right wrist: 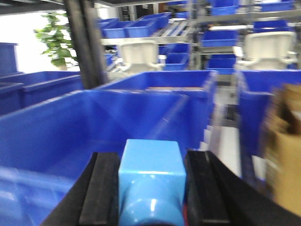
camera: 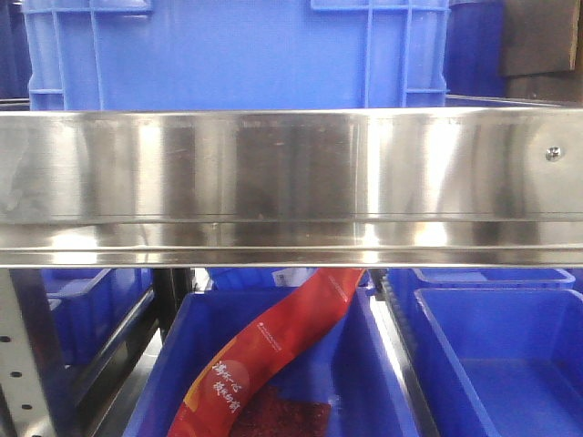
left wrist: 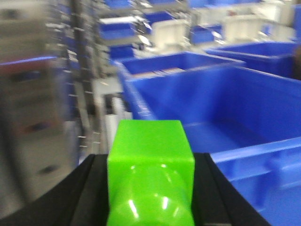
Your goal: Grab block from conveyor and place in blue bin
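Observation:
My left gripper [left wrist: 149,162] is shut on a bright green block [left wrist: 150,160], held between the black fingers [left wrist: 89,188] in the air in front of a large blue bin [left wrist: 221,108]. My right gripper [right wrist: 151,165] is shut on a light blue block [right wrist: 150,169], with black fingers [right wrist: 101,188] on both sides, held above the near wall of another blue bin [right wrist: 70,127]. The conveyor is out of view in all views. Neither gripper shows in the front view.
In the front view a shiny steel panel [camera: 291,182] spans the frame, a blue crate [camera: 237,55] above it. Below, a blue bin [camera: 373,382] holds a red packet [camera: 264,355]; another blue bin [camera: 501,364] is right. A cardboard box [right wrist: 284,146] stands right of my right gripper.

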### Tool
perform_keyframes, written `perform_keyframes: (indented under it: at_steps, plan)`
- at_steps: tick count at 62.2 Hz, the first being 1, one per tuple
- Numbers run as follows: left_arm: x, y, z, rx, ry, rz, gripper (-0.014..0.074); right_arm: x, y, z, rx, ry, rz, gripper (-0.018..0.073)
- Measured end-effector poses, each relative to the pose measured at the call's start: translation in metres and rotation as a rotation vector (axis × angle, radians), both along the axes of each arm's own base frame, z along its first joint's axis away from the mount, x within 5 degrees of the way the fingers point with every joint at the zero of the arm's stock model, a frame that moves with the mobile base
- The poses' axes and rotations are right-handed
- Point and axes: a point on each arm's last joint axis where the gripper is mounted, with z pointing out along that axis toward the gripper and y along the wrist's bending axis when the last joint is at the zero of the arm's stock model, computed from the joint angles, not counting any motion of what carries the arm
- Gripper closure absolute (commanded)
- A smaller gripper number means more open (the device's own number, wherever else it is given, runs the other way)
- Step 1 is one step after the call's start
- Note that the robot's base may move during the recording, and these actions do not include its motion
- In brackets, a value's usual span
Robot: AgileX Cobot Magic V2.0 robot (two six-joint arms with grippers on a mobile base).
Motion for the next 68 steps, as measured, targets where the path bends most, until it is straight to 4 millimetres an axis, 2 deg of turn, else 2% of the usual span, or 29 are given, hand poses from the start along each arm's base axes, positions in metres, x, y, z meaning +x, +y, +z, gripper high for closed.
perform_keyframes:
  at_steps: [16, 25, 30, 35, 40, 44, 49, 54, 58, 62, 68]
  plan:
    - [0.063, -0.04, 0.02, -0.034, 0.061, -0.114, 0.0708, 0.065, 0.054, 0.018, 0.0, -0.001, 0.097, 0.0721]
    - [0.101, -0.054, 0.019, -0.081, 0.109, -0.123, 0.0703, 0.106, 0.078, 0.019, -0.011, 0.023, 0.108, 0.0721]
    - [0.116, -0.059, 0.014, -0.088, 0.135, -0.124, 0.0641, 0.122, 0.086, 0.017, -0.017, 0.033, 0.108, 0.0721]
    - [0.126, -0.064, 0.008, -0.106, 0.167, -0.127, 0.0524, 0.136, 0.094, 0.011, -0.029, 0.059, 0.112, 0.0692]
    - [0.134, -0.066, 0.0, -0.113, 0.194, -0.127, 0.037, 0.146, 0.099, 0.003, -0.041, 0.087, 0.114, 0.0592]
    - [0.137, -0.068, -0.004, -0.113, 0.209, -0.126, 0.0274, 0.152, 0.102, -0.004, -0.052, 0.111, 0.116, 0.044]
    - [0.14, -0.068, -0.007, -0.114, 0.219, -0.126, 0.02, 0.158, 0.106, -0.015, -0.07, 0.152, 0.121, 0.0259]
    - [0.14, -0.069, -0.007, -0.116, 0.22, -0.126, 0.0185, 0.161, 0.108, -0.022, -0.084, 0.183, 0.125, 0.0153]
    - [0.14, -0.069, -0.007, -0.116, 0.22, -0.126, 0.0198, 0.161, 0.108, -0.024, -0.089, 0.195, 0.128, 0.016]
    - [0.139, -0.068, -0.006, -0.116, 0.218, -0.126, 0.0231, 0.161, 0.108, -0.023, -0.088, 0.192, 0.128, 0.0206]
    - [0.135, -0.067, -0.002, -0.12, 0.203, -0.127, 0.0357, 0.155, 0.105, -0.014, -0.079, 0.172, 0.129, 0.0368]
